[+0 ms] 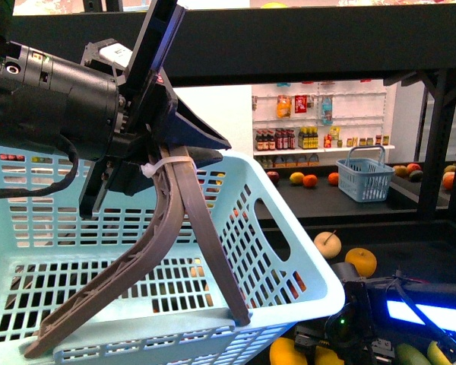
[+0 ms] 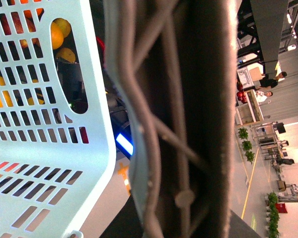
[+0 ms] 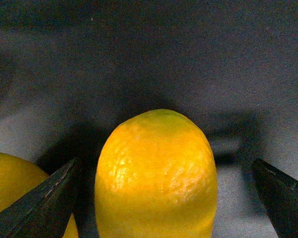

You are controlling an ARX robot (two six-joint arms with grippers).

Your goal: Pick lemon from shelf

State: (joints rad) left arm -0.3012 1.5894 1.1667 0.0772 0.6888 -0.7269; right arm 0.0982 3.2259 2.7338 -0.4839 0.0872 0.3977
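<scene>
- front view: 1 left gripper (image 1: 137, 163) big at upper left, black fingers clenched on the grey basket handle (image 1: 190, 228). 1 white zip tie (image 1: 164, 168) is wrapped at the grip.
- the handle's 2 legs run down to the rim of 1 pale blue basket (image 1: 289, 251), which fills the lower left. it hangs tilted.
- shelf (image 1: 311, 46): black beam across the top, perforated upright at right, dark tray decks behind the basket.
- far deck: 1 small blue basket (image 1: 365, 175) w/ 4 fruits to its left: 1 dark red, 1 yellow-orange, 2 orange. more fruit to its right, too small to count.
- nearer deck: 2 fruits close together, 1 pale w/ stem (image 1: 327, 243) and 1 orange (image 1: 361, 261).
- bottom edge: 2 yellow fruits (image 1: 287, 353) just past the basket rim. can't tell from here if either is the lemon.
- right arm (image 1: 349, 323) sits low at right w/ a green light and a blue strip. its fingers aren't seen in this view.
- white wall shelves (image 1: 319, 129) w/ bottles far back.
- left wrist view: handle ribs (image 2: 179, 124) v. close up, basket wall (image 2: 44, 99) beside them, orange and yellow fruit showing thru the slots. fingers not made out here.
- right wrist view: 1 lemon (image 3: 156, 173) stands on the dark tray deck (image 3: 139, 59), centred in the right gripper (image 3: 161, 198).
- 2 dark fingertips (image 3: 39, 203) are spread wide, 1 each side of the lemon, w/ gaps both sides, so open and not touching.
- 1 more yellow fruit (image 3: 7, 183) sits beside the lemon, partly behind 1 fingertip.
</scene>
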